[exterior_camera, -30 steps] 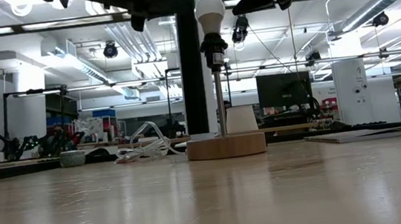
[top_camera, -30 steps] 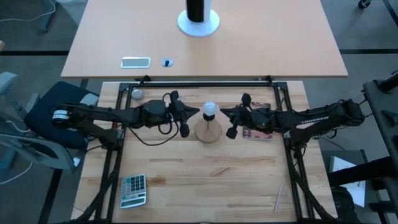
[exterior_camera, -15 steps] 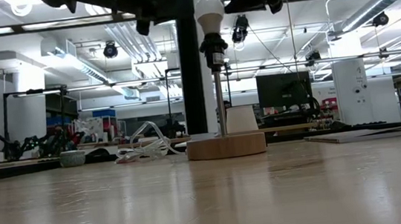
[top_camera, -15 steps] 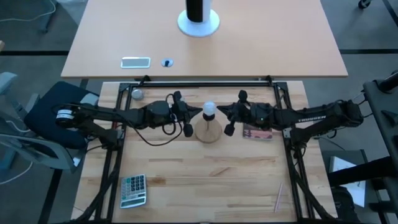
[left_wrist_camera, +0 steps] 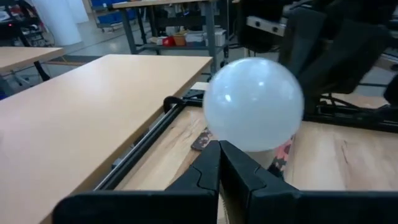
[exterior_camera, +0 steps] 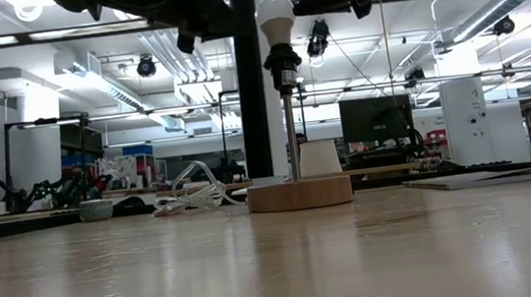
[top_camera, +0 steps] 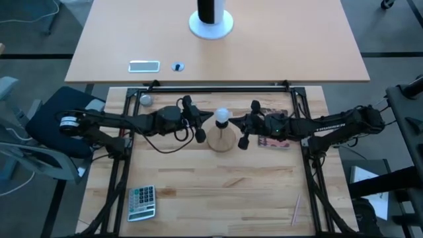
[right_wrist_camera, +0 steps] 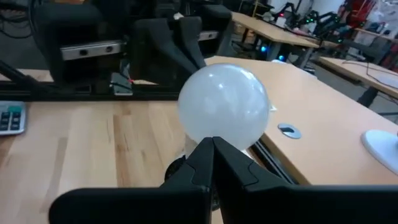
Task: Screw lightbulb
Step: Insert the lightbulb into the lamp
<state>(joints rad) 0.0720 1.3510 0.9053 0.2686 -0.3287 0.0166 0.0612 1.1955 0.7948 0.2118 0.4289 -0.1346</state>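
The white frosted lightbulb (top_camera: 223, 117) stands upright with its base in the dark socket (exterior_camera: 282, 65) of a thin post on a round wooden disc (exterior_camera: 299, 193) at mid table. My left gripper (left_wrist_camera: 219, 146) is shut, its tips close against the bulb's left side. My right gripper (right_wrist_camera: 213, 142) is shut too, its tips close against the bulb's right side. Both reach in almost level, high above the table. My left gripper's shut fingertips (left_wrist_camera: 208, 155) stand just in front of the bulb's lower left side (left_wrist_camera: 230, 140); whether they touch it I cannot tell. My right gripper's shut fingertips (right_wrist_camera: 202, 152) stand just in front of the bulb's lower right side (right_wrist_camera: 205, 134); whether they touch it I cannot tell.
A calculator (top_camera: 141, 201) lies near the front left. A small grey ball (top_camera: 145, 100) rests at the far left, and a reddish packet (top_camera: 274, 140) lies under the right arm. A thin stick (top_camera: 295, 210) lies front right. The far table holds a phone (top_camera: 144, 65).
My right gripper has edged toward the bulb and turned a little at the wrist. My left gripper has turned slightly too. Both have stayed shut, and the bulb stands where it was.
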